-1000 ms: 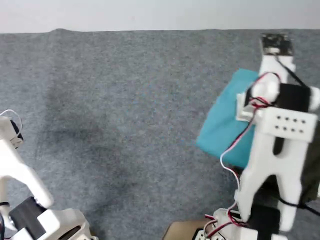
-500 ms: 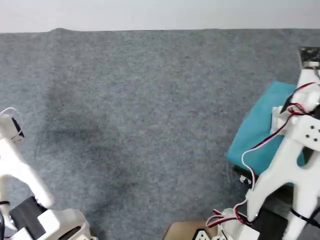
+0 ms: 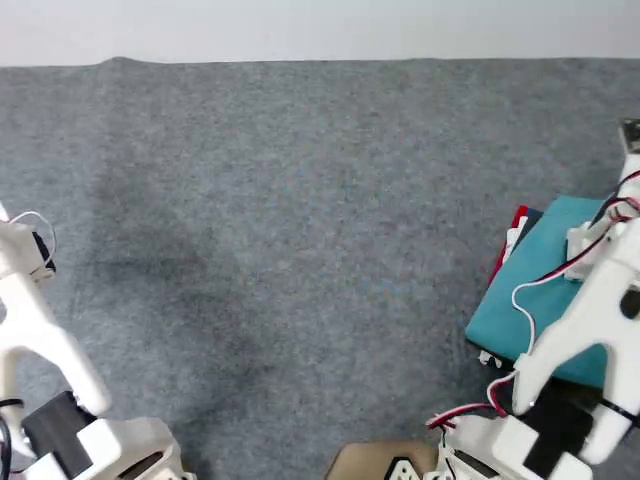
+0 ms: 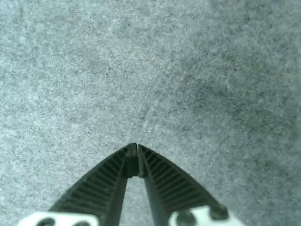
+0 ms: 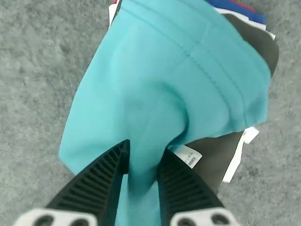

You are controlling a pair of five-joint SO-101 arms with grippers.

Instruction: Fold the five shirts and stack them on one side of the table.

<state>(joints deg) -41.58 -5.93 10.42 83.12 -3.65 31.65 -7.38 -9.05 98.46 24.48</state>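
We see right tool (image 5: 143, 151) gripping teal shirt (image 5: 155, 80), draped over shirt stack (image 5: 256, 40) at right side; left tool (image 4: 137, 149) clenched, hovering over grey surface (image 3: 300, 200).

Teal cloth shirt (image 5: 155, 84), rough grey felt mat (image 3: 300, 200), ribbed black plastic right tool (image 5: 144, 150)

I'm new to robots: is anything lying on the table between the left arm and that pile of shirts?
No. The high view shows bare grey mat between the left arm and the teal shirt topping the pile.
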